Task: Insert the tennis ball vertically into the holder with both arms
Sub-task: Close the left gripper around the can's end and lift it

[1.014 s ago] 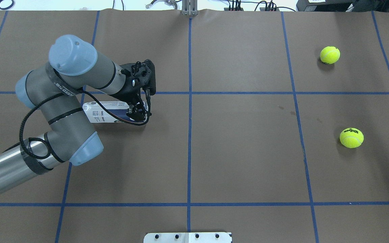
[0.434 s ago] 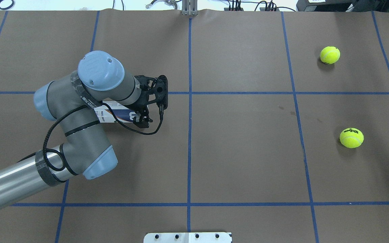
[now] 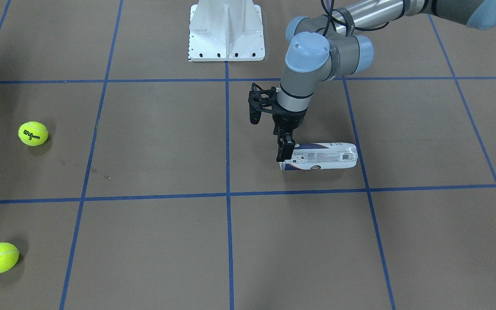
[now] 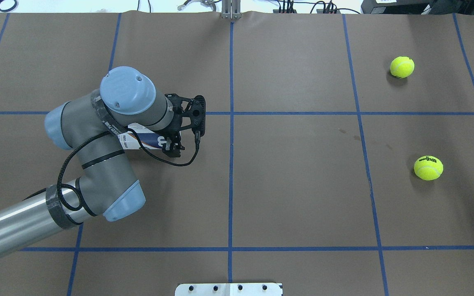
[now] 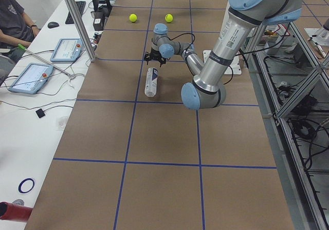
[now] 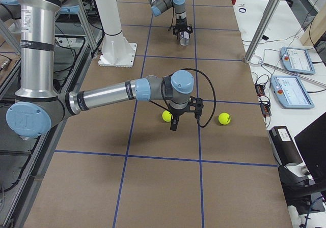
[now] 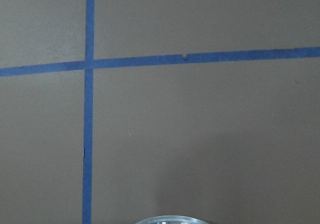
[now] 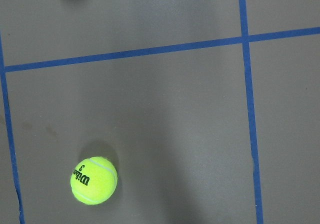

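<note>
Holder lies on its side on the brown table, on the robot's left half, in the grid square next to the centre tape line. Its long axis runs roughly along the table and its rim end points toward the centre. From where I stand across the table, the left gripper comes straight down on that rim end. The near finger is still above the can, and the other finger is hidden from view. The jaws are wide open. The can body stretches away from the fingers toward the robot's left and rests on the paper. In the left wrist view only a sliver of the rim shows at the bottom edge, with no fingers in it. The right gripper shows only in the side view. It hangs pointing down above the table, close to the nearer tennis ball, and I cannot tell how its jaws stand. The second ball is well apart from the first. Both are far from the holder. White pedestal base stands at the robot's edge.
</note>
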Controlling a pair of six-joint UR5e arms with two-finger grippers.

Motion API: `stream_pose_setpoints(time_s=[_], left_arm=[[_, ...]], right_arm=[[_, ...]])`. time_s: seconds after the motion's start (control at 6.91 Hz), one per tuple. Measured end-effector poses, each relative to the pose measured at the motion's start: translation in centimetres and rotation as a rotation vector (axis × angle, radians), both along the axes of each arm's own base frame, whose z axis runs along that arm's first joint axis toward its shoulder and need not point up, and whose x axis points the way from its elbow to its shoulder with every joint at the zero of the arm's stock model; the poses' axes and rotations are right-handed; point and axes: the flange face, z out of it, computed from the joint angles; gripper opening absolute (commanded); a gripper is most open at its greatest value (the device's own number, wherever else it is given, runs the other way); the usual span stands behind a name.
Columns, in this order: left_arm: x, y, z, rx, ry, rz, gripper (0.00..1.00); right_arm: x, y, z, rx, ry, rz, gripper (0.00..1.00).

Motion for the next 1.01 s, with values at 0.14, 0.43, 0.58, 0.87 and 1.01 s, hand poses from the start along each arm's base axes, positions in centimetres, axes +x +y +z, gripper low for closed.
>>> stream_pose_setpoints(time_s=[0.14, 0.43, 0.58, 0.87, 1.01], left_arm=[[0.2, -0.2, 0.3, 0.010, -0.016, 0.001, 0.99], [0.8, -0.7, 1.0, 0.023, -0.044, -0.003, 0.99], [1.0, -0.8, 1.4, 0.026, -0.052, -0.001, 0.99], [1.4, -1.1, 2.1, 0.023, -0.065, 0.000, 0.99], [1.5, -1.2, 2.4, 0.020, -0.069, 0.001, 0.99]], right_arm=[[0.0, 0.0, 0.0, -0.001, 0.000, 0.000, 1.00], [0.0, 0.0, 0.2, -0.004, 0.000, -0.001, 1.00], [-0.1, 0.0, 0.2, -0.004, 0.000, -0.001, 1.00], [-0.1, -0.1, 0.2, -0.002, 0.000, -0.001, 1.00], [-0.1, -0.1, 0.2, -0.001, 0.000, -0.001, 1.00]])
